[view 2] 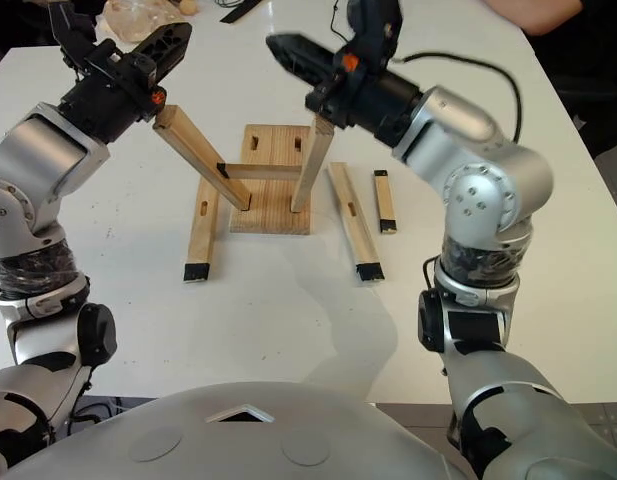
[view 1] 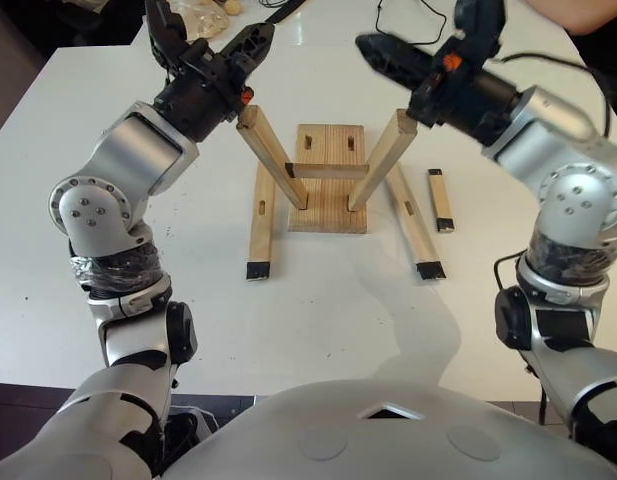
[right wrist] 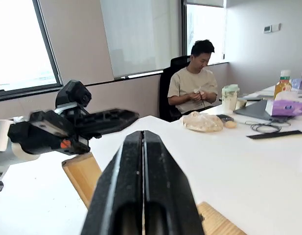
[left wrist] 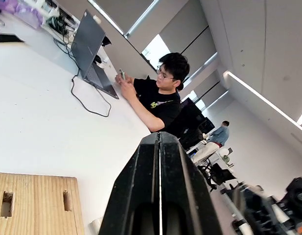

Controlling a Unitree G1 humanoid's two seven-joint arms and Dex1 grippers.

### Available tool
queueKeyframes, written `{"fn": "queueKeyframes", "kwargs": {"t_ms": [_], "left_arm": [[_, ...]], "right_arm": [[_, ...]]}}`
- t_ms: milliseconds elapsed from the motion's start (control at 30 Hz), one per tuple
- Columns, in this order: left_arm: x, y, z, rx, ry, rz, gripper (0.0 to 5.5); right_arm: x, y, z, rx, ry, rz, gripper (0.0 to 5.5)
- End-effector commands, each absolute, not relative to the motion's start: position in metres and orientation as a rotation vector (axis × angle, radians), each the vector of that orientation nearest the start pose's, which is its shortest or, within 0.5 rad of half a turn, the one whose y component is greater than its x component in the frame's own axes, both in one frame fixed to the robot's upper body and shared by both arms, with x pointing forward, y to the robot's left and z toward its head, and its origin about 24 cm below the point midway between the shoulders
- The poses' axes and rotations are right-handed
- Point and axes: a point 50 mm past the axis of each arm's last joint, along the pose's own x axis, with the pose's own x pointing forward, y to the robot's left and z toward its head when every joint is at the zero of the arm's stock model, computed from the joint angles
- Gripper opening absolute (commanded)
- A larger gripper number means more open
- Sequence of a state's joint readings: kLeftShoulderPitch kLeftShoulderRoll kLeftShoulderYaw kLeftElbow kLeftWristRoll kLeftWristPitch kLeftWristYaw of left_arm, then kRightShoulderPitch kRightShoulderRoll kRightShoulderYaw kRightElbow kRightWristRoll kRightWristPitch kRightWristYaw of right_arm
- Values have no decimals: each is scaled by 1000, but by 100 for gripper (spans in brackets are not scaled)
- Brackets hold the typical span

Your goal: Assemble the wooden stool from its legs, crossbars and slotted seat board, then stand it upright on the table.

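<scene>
Left gripper (view 1: 264, 32): jaws clenched flat together, nothing between them. The left wrist view confirms it, with only a hairline seam between the 2 fingers (left wrist: 141, 186). It hangs in the air over the far left part of the table (view 1: 78, 110), tip pointing toward the far edge and the table's middle. The top of the left standing leg (view 1: 273, 155) sits right under the gripper's base; contact cannot be told.

Right gripper (view 1: 368, 43): jaws likewise clenched and empty, seam closed in the right wrist view. It is held over the far right part of the table, tip aimed at the left gripper, the 2 tips apart. The top of the right standing leg (view 1: 381, 160) is just below its base; contact unclear.

Seat board (view 1: 328, 215) lies flat at mid-table, nearer the far edge, with 2 slots showing along its far side. The 2 standing legs rise from its near part and lean outward in a V. 1 crossbar (view 1: 328, 170) joins them low down, level above the board. Whether the leg ends sit in slots cannot be told.

Loose parts flat on the table:
- 1 loose leg (view 1: 260, 225) just left of the board, black cap toward the near edge.
- 1 spare leg (view 1: 416, 225) just right of the board, black cap toward the near edge.
- 1 short crossbar (view 1: 441, 200) beyond that, toward the right edge.

A clear plastic bag (view 2: 138, 18) and a black cable (view 1: 413, 20) lie by the far edge.
</scene>
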State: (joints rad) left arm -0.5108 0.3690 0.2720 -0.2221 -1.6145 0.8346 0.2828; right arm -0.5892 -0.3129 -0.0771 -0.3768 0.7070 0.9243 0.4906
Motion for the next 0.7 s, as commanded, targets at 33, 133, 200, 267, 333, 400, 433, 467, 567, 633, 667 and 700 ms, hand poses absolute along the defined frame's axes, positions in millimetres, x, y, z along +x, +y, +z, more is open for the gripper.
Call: {"fn": "queueKeyframes", "kwargs": {"t_ms": [33,133,200,267,333,400,433,467,567,633,667,700], "left_arm": [[276,141,152,-866,382,-575,0],[276,135,164,-865,323,-608,0],[277,138,180,-845,237,-599,0],[284,154,215,-799,33,-519,0],[290,168,250,-719,-159,-405,0],[293,171,269,-529,-267,-290,0],[295,170,273,-409,-309,-237,0],[297,166,275,-294,-336,-195,0],[308,145,271,-45,-402,-117,0],[312,126,267,-28,-430,-77,0],[314,120,266,-42,-429,-28,0],[316,114,264,-47,-409,30,0]], "right_arm": [[277,-107,173,83,119,953,2],[279,-110,184,89,65,946,2],[282,-113,207,145,-48,933,2],[285,-118,241,248,-204,906,2],[288,-120,263,297,-295,872,2],[294,-120,276,304,-354,798,2],[298,-119,281,301,-378,756,2],[302,-117,284,273,-397,709,2],[320,-103,277,134,-417,521,2],[333,-87,266,88,-396,389,2],[335,-79,263,74,-402,347,2],[338,-73,261,84,-407,293,2]]}}
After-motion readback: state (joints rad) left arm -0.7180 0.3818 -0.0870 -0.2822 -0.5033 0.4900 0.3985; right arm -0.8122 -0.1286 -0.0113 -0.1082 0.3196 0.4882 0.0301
